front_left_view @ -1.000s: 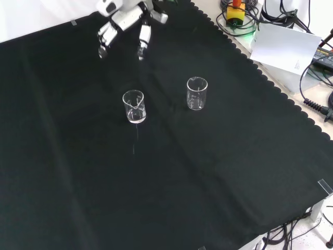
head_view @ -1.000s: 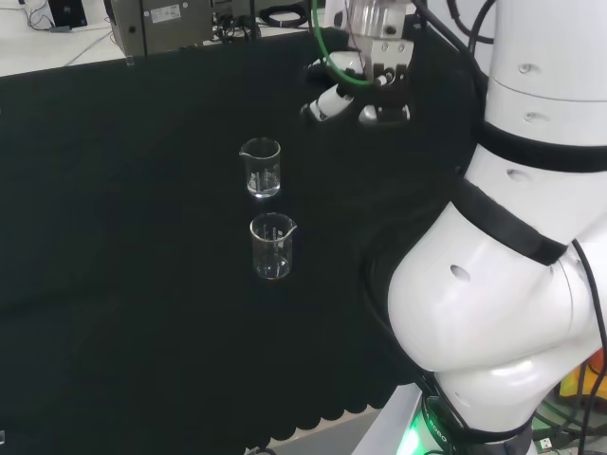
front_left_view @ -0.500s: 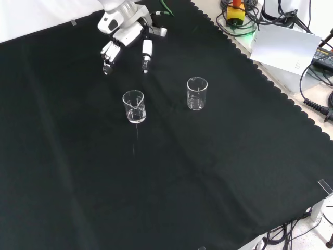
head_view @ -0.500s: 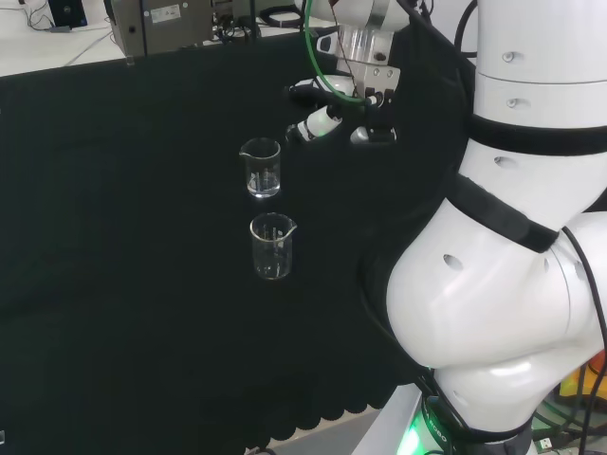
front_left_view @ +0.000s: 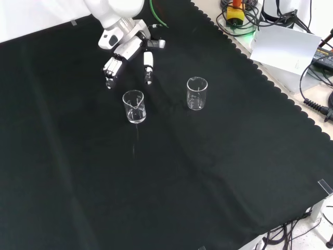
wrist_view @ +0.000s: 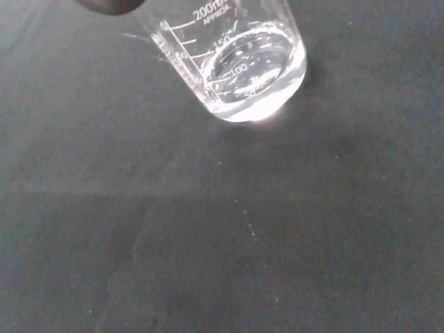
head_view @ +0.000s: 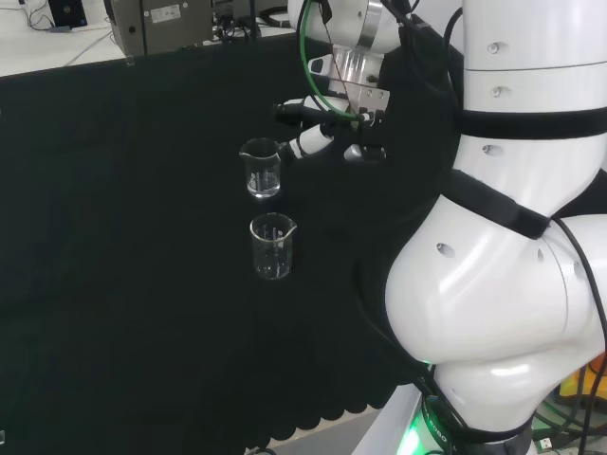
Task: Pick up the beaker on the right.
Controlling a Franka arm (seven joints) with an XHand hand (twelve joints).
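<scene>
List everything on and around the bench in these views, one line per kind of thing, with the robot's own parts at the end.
beaker: two, clear glass, upright on the cloth; in the front view one stands just below the hand, the other to its right
black cloth: one, black with a scalloped edge, covering the bench
paper sheet: one, white, off the cloth at the front view's upper right
cables: several, black, beside the paper at the front view's right edge
grey equipment box: one, grey, beyond the cloth's far edge in the head view
arm: one, white links with black bands, at the head view's right
hand: one, black and white, fingers spread open above the left beaker, touching nothing
</scene>
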